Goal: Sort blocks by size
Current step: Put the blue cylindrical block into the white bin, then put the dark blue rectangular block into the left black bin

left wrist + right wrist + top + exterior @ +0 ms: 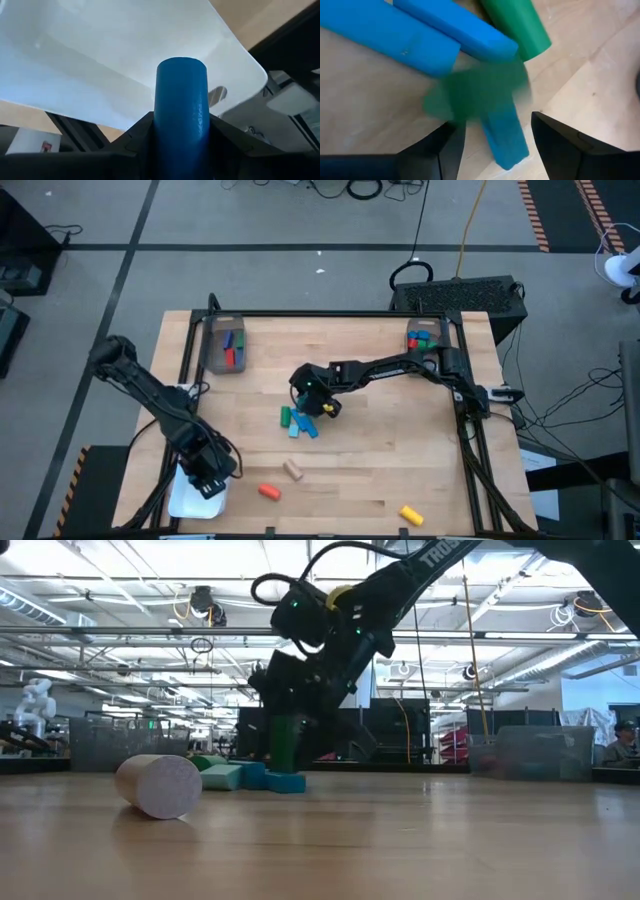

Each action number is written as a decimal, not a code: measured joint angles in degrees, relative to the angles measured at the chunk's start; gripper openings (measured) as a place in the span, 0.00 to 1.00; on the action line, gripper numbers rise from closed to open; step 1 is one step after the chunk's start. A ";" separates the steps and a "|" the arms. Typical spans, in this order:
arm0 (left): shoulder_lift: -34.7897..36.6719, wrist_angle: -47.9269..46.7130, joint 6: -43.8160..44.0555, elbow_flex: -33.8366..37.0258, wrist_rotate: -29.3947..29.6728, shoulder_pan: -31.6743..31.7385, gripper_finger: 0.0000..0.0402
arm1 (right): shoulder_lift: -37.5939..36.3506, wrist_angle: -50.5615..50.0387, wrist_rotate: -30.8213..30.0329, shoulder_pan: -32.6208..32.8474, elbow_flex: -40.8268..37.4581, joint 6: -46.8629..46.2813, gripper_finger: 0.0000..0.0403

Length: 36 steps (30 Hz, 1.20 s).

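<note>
My right claw [322, 402] hangs spread over a green block [482, 95] amid blue bars [455, 27]; my left claw [181, 150] grasps an upright blue cylinder [181, 115] over a white tray [190, 498].

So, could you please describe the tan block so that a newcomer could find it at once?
Start at the table's near edge, between the arms. The tan block is a short cylinder lying on its side, alone. The orange block beside it is the nearest neighbour; the tan one is the only pale, wood-coloured piece.
</note>
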<state>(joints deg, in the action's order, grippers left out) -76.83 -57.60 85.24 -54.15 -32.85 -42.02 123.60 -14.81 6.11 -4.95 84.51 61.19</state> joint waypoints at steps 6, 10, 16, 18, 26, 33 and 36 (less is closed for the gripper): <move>-1.32 -1.88 -0.18 0.00 5.61 0.04 0.41 | 0.29 0.08 -0.06 -0.20 0.05 1.73 0.53; -1.48 -2.08 -0.45 0.10 5.95 0.04 0.43 | 1.20 0.06 0.28 -0.37 0.11 1.70 0.53; -1.48 -2.09 -0.64 0.15 5.93 0.04 0.43 | 2.22 -1.45 1.21 -1.49 0.35 -2.41 0.53; -1.48 -2.05 -2.38 0.15 5.89 0.04 0.43 | 2.30 -2.12 2.45 -2.11 0.35 -3.93 0.53; -1.39 -1.95 -8.05 0.15 5.29 0.64 0.43 | 2.57 -4.32 9.38 -5.27 0.28 -10.49 0.53; -0.01 -2.04 -8.11 0.04 4.86 1.95 0.43 | 2.24 -9.79 9.89 -6.85 0.31 -15.34 0.52; 0.83 -2.37 -9.38 0.04 5.97 2.27 0.43 | 2.20 -11.34 9.80 -7.07 0.30 -16.62 0.50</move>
<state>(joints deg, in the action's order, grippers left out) -75.99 -59.97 75.85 -54.11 -26.88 -39.75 125.80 -26.15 15.92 -12.02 84.81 44.56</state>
